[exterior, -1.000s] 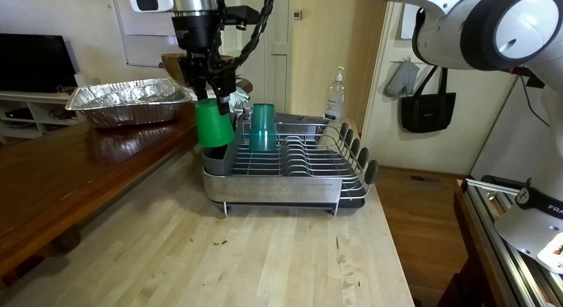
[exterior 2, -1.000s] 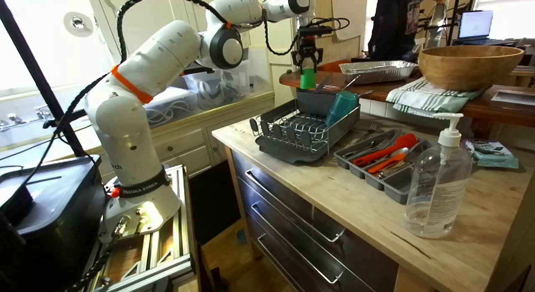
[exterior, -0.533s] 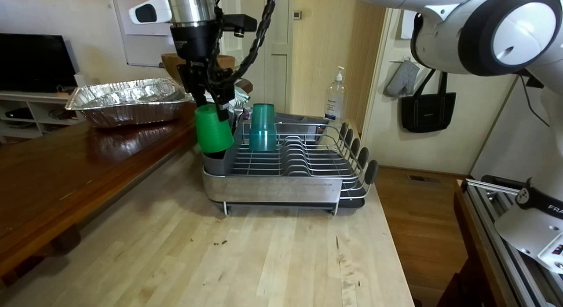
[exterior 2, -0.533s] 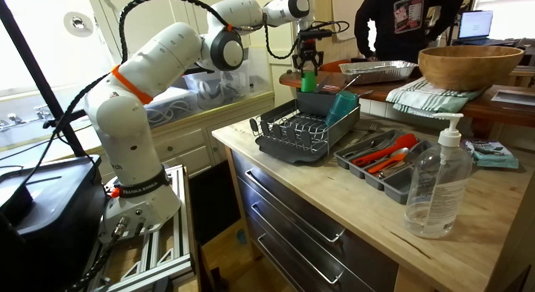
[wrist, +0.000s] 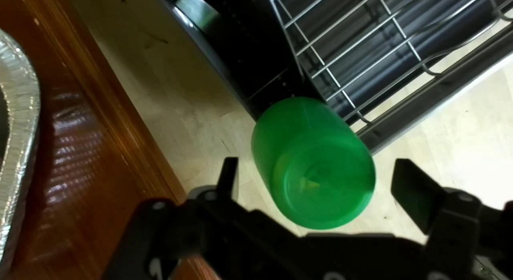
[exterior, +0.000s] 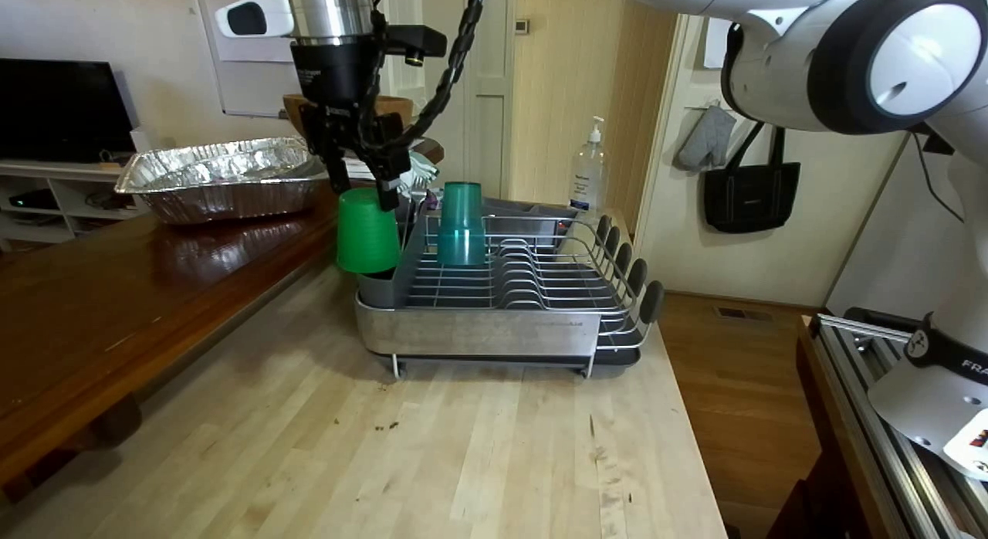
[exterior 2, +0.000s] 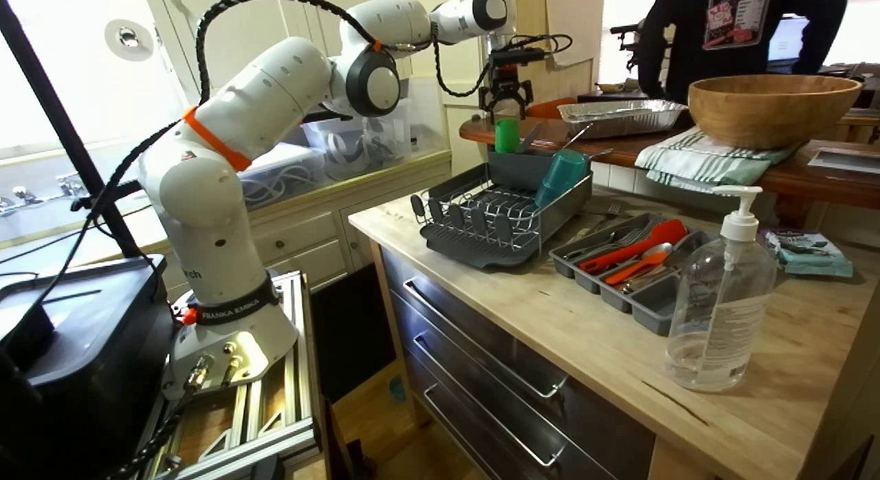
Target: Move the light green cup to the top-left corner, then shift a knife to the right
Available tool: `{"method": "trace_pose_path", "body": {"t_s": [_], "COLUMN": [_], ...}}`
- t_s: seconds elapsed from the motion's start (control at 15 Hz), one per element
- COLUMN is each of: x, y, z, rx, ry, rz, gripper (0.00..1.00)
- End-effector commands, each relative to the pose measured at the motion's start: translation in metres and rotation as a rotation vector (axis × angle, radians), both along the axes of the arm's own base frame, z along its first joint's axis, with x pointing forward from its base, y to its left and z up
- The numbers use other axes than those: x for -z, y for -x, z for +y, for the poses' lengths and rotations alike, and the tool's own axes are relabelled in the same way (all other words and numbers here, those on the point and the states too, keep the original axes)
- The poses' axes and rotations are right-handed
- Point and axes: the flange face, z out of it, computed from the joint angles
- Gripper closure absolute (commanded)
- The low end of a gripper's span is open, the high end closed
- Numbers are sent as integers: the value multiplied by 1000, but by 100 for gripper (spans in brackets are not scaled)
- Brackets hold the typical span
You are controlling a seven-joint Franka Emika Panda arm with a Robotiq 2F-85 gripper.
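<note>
The light green cup [exterior: 367, 234] stands upside down at a corner of the grey wire dish rack [exterior: 478, 330], on the end of its grey side bin [exterior: 378, 290]. It also shows in an exterior view [exterior 2: 507, 136] and in the wrist view [wrist: 320, 183], closed base up. My gripper [wrist: 316, 161] is open above it, with a finger on each side and visible gaps to the cup; it also shows in both exterior views [exterior: 364, 188] [exterior 2: 507, 114]. A grey blade [exterior 2: 530, 137], apparently a knife, sticks up from the bin just beside the cup.
A taller teal cup [exterior: 461, 226] leans in the rack. A foil pan [exterior: 224, 180] sits on the raised brown counter [exterior: 193, 292] beside the rack. A cutlery tray [exterior 2: 653, 318] and a soap bottle [exterior 2: 718, 315] stand on the wooden table.
My gripper came down with the cup onto the bin, then its fingers spread and let go. The cup has shifted slightly left in an exterior view. A person in the background moved.
</note>
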Motion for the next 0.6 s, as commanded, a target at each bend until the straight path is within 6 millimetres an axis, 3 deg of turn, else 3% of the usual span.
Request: {"method": "trace_pose_path", "body": {"t_s": [0.0,0.2,0.53], "x": [3,-9,-73], "y": [-1,5,36], "z": [3,5,39], "rx": [-10,3,-9], "ry": [-10,-1,6], "rz": [-3,-4,-85], "gripper": [0,0,0]}}
